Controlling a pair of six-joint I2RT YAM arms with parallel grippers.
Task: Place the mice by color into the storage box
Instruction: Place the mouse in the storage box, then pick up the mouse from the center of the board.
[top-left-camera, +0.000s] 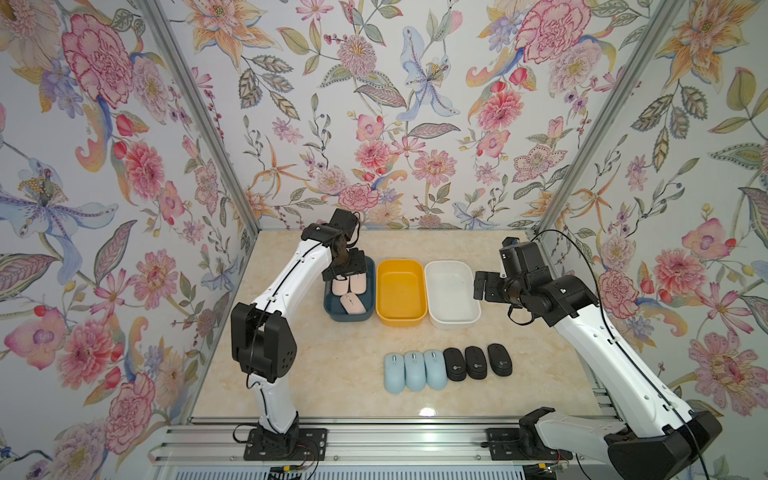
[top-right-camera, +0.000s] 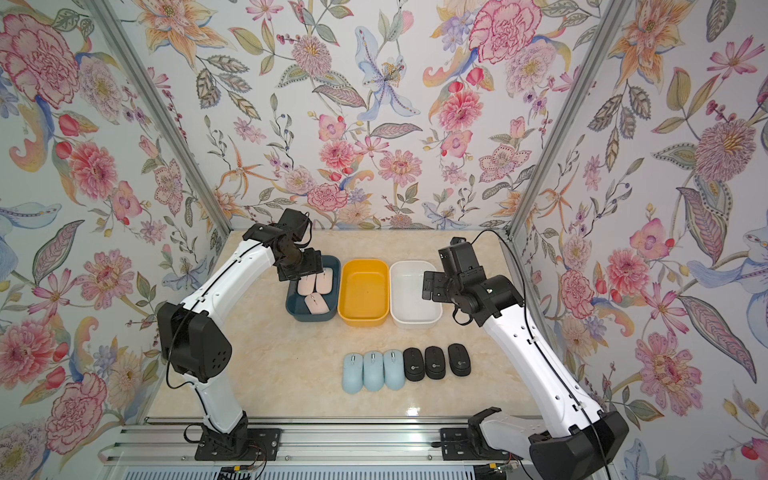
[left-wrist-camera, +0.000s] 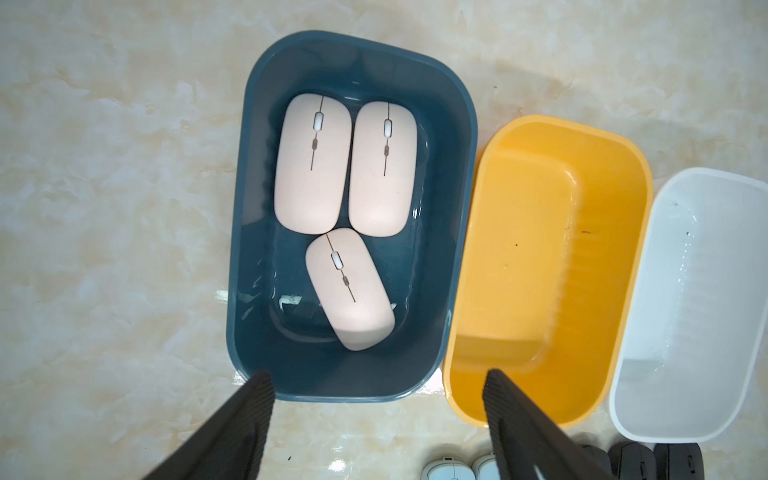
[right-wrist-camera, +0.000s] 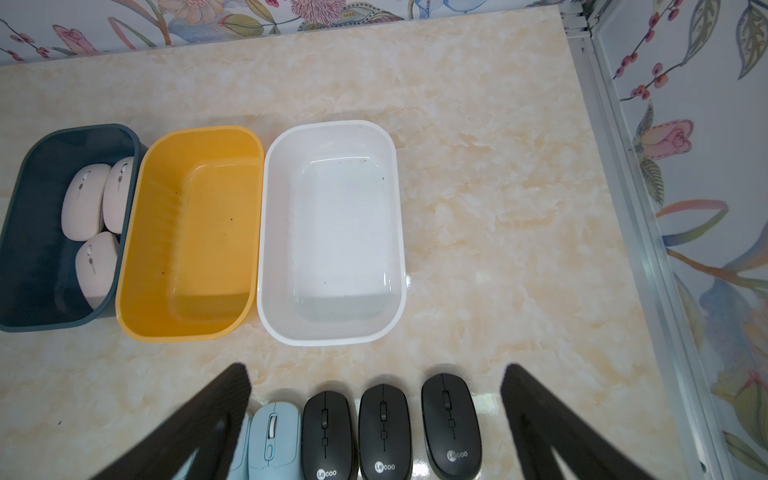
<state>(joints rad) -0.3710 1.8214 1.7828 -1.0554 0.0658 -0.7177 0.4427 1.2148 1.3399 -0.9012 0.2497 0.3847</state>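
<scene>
At the 12 o'clock end of the table (top-left-camera: 311, 374) you have three bins close side by side: the blue bin (top-left-camera: 349, 317) at 9 o'clock, the yellow bin (top-left-camera: 401, 291) in the middle and the white bin (top-left-camera: 451, 291) at 3 o'clock.

All three pink mice (left-wrist-camera: 311, 164) lie in the blue bin. Two sit side by side toward its 12 o'clock end. The third (left-wrist-camera: 351, 291) lies at its 6 o'clock end, tilted, with its nose close to the pair.

Your left gripper (left-wrist-camera: 378, 376) hangs above the blue bin, jaws apart with nothing between them. Your right gripper (right-wrist-camera: 376, 370) hangs at the white bin's 3 o'clock rim, jaws wide apart and holding nothing.

At 6 o'clock of the bins, well apart from them, the other six mice lie in one row on the table with their noses toward 12 o'clock. The three blue mice (top-left-camera: 414, 371) lie tight together. The three black mice (top-left-camera: 476, 363) are just beside them at 3 o'clock, each with a round logo near its tail.
</scene>
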